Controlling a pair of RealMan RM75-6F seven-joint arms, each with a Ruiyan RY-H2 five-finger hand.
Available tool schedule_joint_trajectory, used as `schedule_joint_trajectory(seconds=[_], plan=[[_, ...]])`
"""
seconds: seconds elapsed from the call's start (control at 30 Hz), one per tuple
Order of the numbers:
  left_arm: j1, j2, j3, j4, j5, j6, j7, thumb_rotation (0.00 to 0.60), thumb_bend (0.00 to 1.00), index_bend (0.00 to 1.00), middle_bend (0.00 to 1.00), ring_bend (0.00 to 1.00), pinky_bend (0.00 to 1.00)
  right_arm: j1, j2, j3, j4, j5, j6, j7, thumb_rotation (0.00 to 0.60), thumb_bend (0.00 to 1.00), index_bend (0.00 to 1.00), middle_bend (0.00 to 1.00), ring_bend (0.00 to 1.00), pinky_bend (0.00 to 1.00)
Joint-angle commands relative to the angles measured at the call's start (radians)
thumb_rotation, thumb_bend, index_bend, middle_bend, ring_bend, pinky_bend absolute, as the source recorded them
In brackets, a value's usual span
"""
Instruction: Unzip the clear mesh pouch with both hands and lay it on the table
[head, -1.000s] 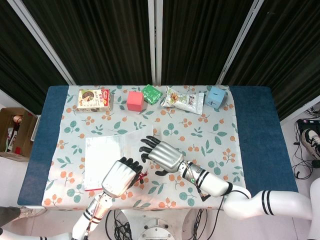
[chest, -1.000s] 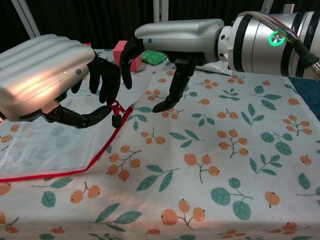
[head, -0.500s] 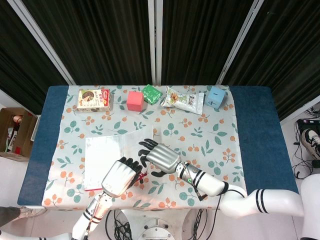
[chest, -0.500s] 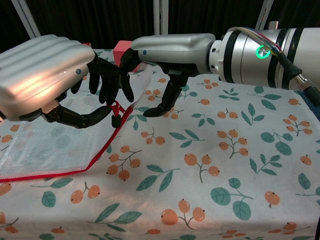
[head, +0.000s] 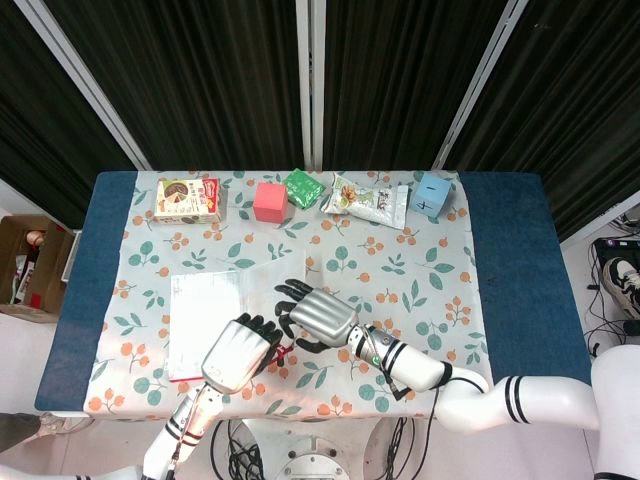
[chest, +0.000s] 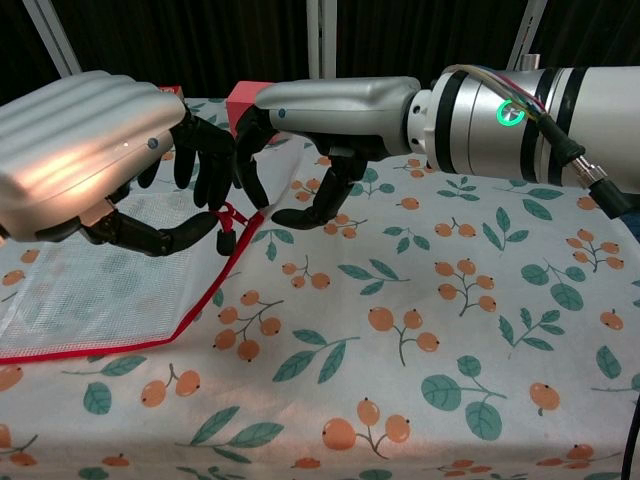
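As it closed leftward, right hand (chest: 330, 105) neared pouch (chest: 100, 270), fingers spread, empty. Left hand (chest: 95, 150) pinching red zipper pull (chest: 232, 215) at frame's left. Unzipping about to begin.

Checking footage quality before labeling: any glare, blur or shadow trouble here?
Chest view: bright glare on the back of the left robot hand; mesh pouch sharp. Head view: even light, sharp, soft shadow under the right robot hand.
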Motion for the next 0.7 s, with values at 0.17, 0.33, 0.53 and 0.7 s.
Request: schedule_joint_trajectory(seconds=[0.17, 0.33, 0.53, 0.7], plan=[[0.005, 0.003, -0.008, 0.001, -0.001, 0.001, -0.012, 0.600, 0.42, 0.64, 0.55, 0.52, 0.60, -0.009, -0.038, 0.002, 0.014, -0.007, 0.052, 0.000, 0.600, 0.40, 0.70, 0.34, 0.11, 0.13], [0.011, 0.013, -0.023, -0.002, -0.002, 0.013, -0.034, 0.600, 0.42, 0.64, 0.55, 0.52, 0.60, -0.021, -0.054, 0.016, 0.016, 0.000, 0.092, 0.018, 0.600, 0.51, 0.81, 0.40, 0.16, 0.16], [0.019, 0.028, -0.070, -0.018, -0.004, 0.055, -0.078, 0.600, 0.42, 0.64, 0.55, 0.52, 0.60, -0.023, -0.020, 0.066, -0.032, 0.067, 0.107, 0.031, 0.600, 0.58, 0.87, 0.42, 0.18, 0.17], [0.021, 0.031, -0.101, -0.021, -0.006, 0.080, -0.104, 0.600, 0.42, 0.64, 0.55, 0.52, 0.60, -0.015, 0.022, 0.106, -0.096, 0.159, 0.123, -0.006, 0.600, 0.60, 0.88, 0.41, 0.18, 0.17]])
